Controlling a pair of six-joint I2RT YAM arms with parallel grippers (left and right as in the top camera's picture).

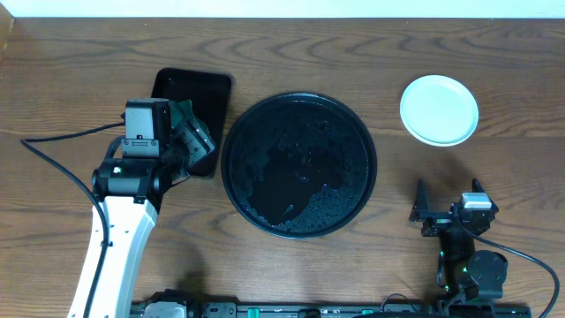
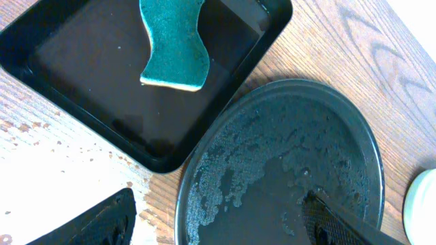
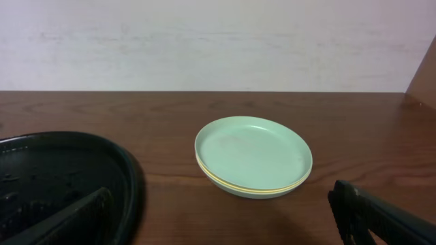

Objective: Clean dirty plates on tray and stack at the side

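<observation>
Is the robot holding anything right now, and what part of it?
Nothing is held. The left gripper and right gripper both have open, empty jaws. The sponge lies loose in the small tray.

Furniture: 1 table [image 1: 79,53], wood, dark brown, fills nearly the whole overhead view.
Surface finish: pronounced grain with wavy and oval figures; low sheen.
Far edge: straight, along the top of the overhead view, with a pale strip [image 1: 282,7] beyond it.
Backdrop: wall [image 3: 204,41], off-white, matt, faint horizontal marks; it rises behind the table in the right wrist view.
Right margin: slanted brown surface [image 3: 426,75]; its kind cannot be told.
Light: diffuse, soft shadows; 1 glare patch [image 2: 48,170] bleaches the wood white in the left wrist view.
</observation>
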